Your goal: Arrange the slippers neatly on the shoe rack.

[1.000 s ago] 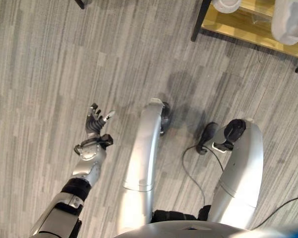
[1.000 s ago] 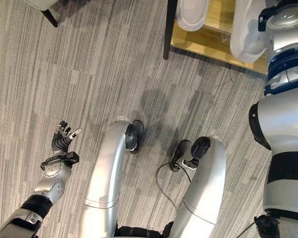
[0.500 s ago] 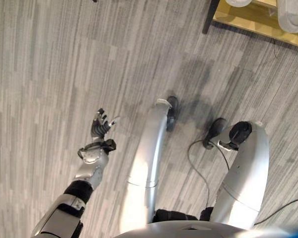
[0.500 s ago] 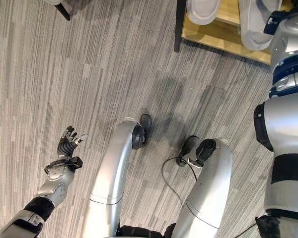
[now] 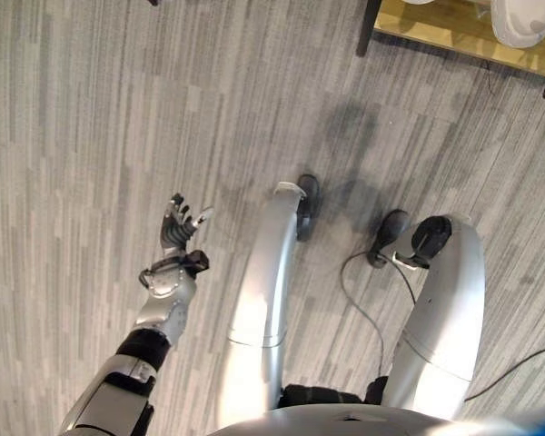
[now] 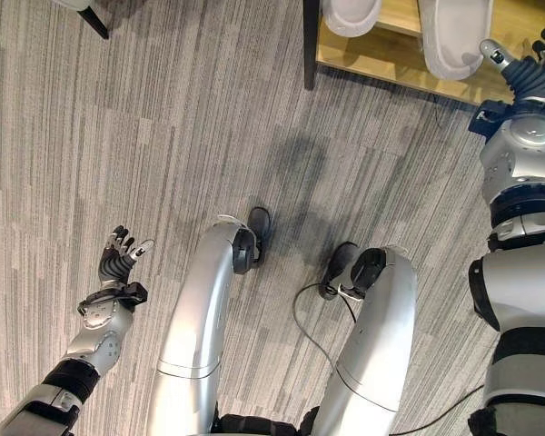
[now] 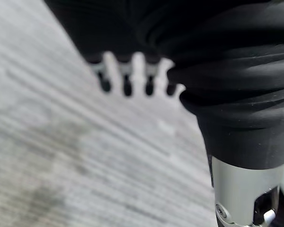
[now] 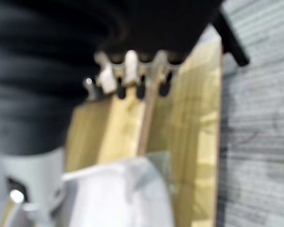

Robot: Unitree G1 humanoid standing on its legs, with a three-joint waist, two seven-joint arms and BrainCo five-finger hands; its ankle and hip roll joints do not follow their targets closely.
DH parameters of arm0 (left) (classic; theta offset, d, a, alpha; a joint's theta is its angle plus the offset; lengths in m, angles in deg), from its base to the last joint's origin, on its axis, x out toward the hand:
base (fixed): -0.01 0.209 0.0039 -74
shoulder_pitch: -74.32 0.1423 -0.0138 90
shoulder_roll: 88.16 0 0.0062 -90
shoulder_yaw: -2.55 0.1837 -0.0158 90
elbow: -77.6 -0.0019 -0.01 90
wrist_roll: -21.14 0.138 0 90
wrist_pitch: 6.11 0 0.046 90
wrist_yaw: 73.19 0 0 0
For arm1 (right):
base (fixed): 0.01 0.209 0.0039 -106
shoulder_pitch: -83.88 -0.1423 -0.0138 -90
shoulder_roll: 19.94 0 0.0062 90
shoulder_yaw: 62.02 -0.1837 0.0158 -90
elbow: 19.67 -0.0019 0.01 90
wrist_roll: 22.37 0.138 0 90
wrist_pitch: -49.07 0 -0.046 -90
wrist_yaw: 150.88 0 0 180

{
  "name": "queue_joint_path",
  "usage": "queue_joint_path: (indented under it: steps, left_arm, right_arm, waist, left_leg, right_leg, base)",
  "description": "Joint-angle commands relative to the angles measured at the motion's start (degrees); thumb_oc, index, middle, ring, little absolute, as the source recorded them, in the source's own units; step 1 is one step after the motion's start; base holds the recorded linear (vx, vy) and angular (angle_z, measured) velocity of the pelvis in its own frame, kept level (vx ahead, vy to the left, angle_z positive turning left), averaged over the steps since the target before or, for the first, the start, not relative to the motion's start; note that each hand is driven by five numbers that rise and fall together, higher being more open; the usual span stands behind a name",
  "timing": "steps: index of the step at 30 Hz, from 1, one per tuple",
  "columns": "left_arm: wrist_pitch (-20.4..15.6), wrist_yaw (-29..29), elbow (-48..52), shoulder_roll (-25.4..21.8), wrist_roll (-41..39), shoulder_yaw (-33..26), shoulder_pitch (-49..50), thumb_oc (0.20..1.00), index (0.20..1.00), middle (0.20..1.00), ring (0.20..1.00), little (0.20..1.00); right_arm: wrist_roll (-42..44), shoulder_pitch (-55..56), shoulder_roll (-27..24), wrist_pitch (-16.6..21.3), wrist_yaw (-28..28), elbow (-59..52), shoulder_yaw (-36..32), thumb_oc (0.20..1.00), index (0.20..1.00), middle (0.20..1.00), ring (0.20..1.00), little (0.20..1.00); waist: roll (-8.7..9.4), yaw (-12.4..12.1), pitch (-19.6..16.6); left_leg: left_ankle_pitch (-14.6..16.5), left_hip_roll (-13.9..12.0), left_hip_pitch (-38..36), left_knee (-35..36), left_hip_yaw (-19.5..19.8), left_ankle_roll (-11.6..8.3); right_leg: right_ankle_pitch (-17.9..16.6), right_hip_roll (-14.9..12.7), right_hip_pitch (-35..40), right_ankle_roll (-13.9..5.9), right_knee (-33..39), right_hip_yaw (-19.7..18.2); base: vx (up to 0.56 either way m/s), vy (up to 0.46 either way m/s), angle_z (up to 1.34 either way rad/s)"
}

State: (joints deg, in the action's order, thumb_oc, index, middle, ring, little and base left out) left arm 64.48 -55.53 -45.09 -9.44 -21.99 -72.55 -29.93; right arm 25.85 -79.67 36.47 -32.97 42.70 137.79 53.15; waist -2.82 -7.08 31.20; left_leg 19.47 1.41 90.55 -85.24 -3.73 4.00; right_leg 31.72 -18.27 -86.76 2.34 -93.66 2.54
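Slippers (image 6: 454, 36) on shoe rack (image 6: 391, 62), cut off by frame edge; both robot hands (image 6: 118, 263) (image 6: 531, 74) empty, fingers relaxed

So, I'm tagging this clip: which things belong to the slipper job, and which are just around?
Job:
- two white slippers lying on the wooden shoe rack
- right hand, open by the rack
- left hand, open over the floor

Just around:
- dark furniture leg
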Motion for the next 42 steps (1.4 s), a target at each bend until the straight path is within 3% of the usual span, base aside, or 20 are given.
queue_joint_path:
  steps: [1, 15, 22, 26, 31, 32, 34, 35, 37, 39, 40, 42]
  left_arm:
    - [-2.2, -0.1, 0.6, -1.4, 1.7, -2.9, 3.4, 1.000, 1.000, 1.000, 1.000, 1.000]
    - [-2.2, 1.1, -0.2, -1.9, 3.3, -3.6, 0.6, 1.000, 1.000, 1.000, 1.000, 1.000]
    - [-3.5, 2.2, -1.1, -2.1, 4.7, -4.6, -2.2, 1.000, 1.000, 1.000, 1.000, 1.000]
    - [-3.8, 1.3, -1.2, -0.7, 5.9, -5.3, -2.6, 1.000, 1.000, 1.000, 1.000, 1.000]
    - [-3.7, -0.7, -3.3, 2.7, 10.7, -3.2, -3.2, 1.000, 1.000, 1.000, 1.000, 1.000]
    - [-3.2, -2.0, -4.9, 4.1, 14.0, -1.2, -1.8, 1.000, 1.000, 1.000, 1.000, 1.000]
    - [-3.0, -2.5, -5.0, 4.4, 15.1, -0.5, -0.8, 1.000, 1.000, 1.000, 1.000, 1.000]
    - [-2.3, -3.6, -6.1, 5.6, 18.7, 1.4, 2.3, 1.000, 1.000, 1.000, 1.000, 1.000]
    - [-1.6, -4.6, -7.5, 7.0, 21.3, 2.3, 7.0, 1.000, 1.000, 1.000, 1.000, 1.000]
    - [-1.4, -4.9, -8.3, 7.3, 22.0, 2.5, 7.9, 1.000, 1.000, 1.000, 1.000, 1.000]
    - [-1.1, -5.0, -8.5, 8.4, 22.7, 2.6, 9.3, 1.000, 1.000, 1.000, 1.000, 1.000]
    - [-0.9, -4.5, -9.7, 9.3, 24.6, 2.9, 10.1, 1.000, 1.000, 1.000, 1.000, 1.000]
  right_arm:
    - [2.2, -0.8, 1.4, 2.1, -1.5, -1.5, 2.1, 1.000, 1.000, 1.000, 1.000, 1.000]
    - [2.1, -2.0, 6.5, 1.8, -1.3, -12.1, 6.1, 1.000, 1.000, 1.000, 1.000, 1.000]
    - [-2.6, -6.5, 7.7, 3.4, 4.6, -3.0, 0.3, 1.000, 1.000, 1.000, 1.000, 1.000]
    - [-5.0, 1.4, 8.2, 3.8, 5.0, -5.4, -5.2, 1.000, 1.000, 1.000, 1.000, 1.000]
    - [-10.7, 24.7, 12.8, 3.8, 0.1, -2.7, -16.9, 1.000, 1.000, 1.000, 1.000, 1.000]
    - [-12.7, 36.2, 19.0, 3.8, -1.1, -1.9, -20.5, 1.000, 1.000, 1.000, 1.000, 1.000]
    - [-13.3, 39.9, 20.7, 3.6, -1.4, -2.3, -21.3, 1.000, 1.000, 1.000, 1.000, 1.000]
    - [-15.3, 48.8, 26.1, 2.7, -2.7, -1.7, -21.8, 1.000, 1.000, 1.000, 1.000, 1.000]
    - [-17.7, 57.9, 30.7, 1.6, -4.0, -0.1, -22.2, 1.000, 1.000, 1.000, 1.000, 1.000]
    - [-18.6, 59.4, 31.2, 1.3, -4.3, 0.6, -22.2, 1.000, 1.000, 1.000, 1.000, 1.000]
    - [-20.4, 61.6, 31.5, 1.0, -4.4, 1.2, -22.4, 1.000, 1.000, 1.000, 1.000, 1.000]
    - [-21.7, 62.7, 32.0, 0.6, -5.2, 2.5, -22.3, 1.000, 1.000, 1.000, 1.000, 1.000]
  waist:
    - [1.41, 0.0, -1.4]
    - [2.77, 0.2, -1.4]
    - [1.64, -0.5, -1.5]
    - [1.74, -0.1, -6.5]
    - [2.38, 1.0, -8.2]
    - [2.65, 1.1, -9.5]
    - [2.77, 1.0, -9.7]
    - [3.51, 1.0, -11.7]
    - [3.48, 1.1, -14.2]
    - [3.48, 1.1, -14.7]
    - [3.21, 1.4, -15.6]
    - [3.29, 1.6, -16.9]
  left_leg:
    - [1.8, -0.7, -0.6, 6.8, 7.5, -5.34]
    - [0.2, -0.3, -0.6, 10.1, 8.0, -5.79]
    - [-1.7, 0.2, -0.6, 13.9, 8.2, -5.84]
    - [-4.1, 0.1, -2.9, 20.7, 8.4, -5.94]
    - [-8.4, 0.7, -18.5, 35.7, 9.9, -5.61]
    - [-10.6, 0.7, -28.1, 44.2, 10.5, -5.84]
    - [-11.4, 0.8, -31.3, 46.8, 10.9, -5.91]
    - [-13.6, 0.9, -41.5, 55.4, 11.3, -6.36]
    - [-18.1, 0.4, -54.5, 66.3, 12.4, -6.74]
    - [-18.8, 0.1, -57.7, 68.5, 12.7, -7.13]
    - [-19.6, -0.4, -63.6, 72.6, 13.2, -7.40]
    - [-20.4, -1.7, -68.8, 76.1, 12.9, -7.96]
  right_leg:
    - [-8.9, -1.6, -0.3, -3.26, 7.5, -3.6]
    - [-9.4, -1.2, 0.8, -3.53, 10.7, -2.2]
    - [-10.0, -0.7, 2.1, -3.99, 14.7, -0.6]
    - [-11.4, 0.3, 5.9, -4.70, 22.7, 2.7]
    - [-13.5, 0.8, 20.5, -5.37, 35.7, 6.4]
    - [-14.9, 1.4, 29.0, -5.97, 42.7, 8.5]
    - [-15.3, 1.8, 32.2, -6.15, 45.1, 9.7]
    - [-16.5, 3.0, 42.0, -6.79, 52.8, 11.7]
    - [-18.8, 4.4, 55.1, -6.37, 62.5, 14.7]
    - [-18.8, 5.0, 58.6, -6.36, 64.8, 15.6]
    - [-19.6, 5.6, 63.8, -6.50, 67.6, 16.5]
    - [-20.3, 7.0, 69.2, -6.80, 72.2, 16.7]
  base:
    - [0.00, 0.000, 0.00]
    - [0.00, 0.000, 0.00]
    - [-0.04, 0.012, 0.02]
    - [-0.11, 0.015, 0.05]
    - [-0.12, -0.068, 0.20]
    - [-0.08, -0.087, 0.44]
    - [-0.02, -0.122, 0.16]
    - [0.06, -0.234, 0.19]
    - [0.06, -0.236, 0.08]
    - [0.06, -0.158, 0.12]
    - [0.09, -0.217, 0.08]
    - [0.06, -0.208, -0.05]
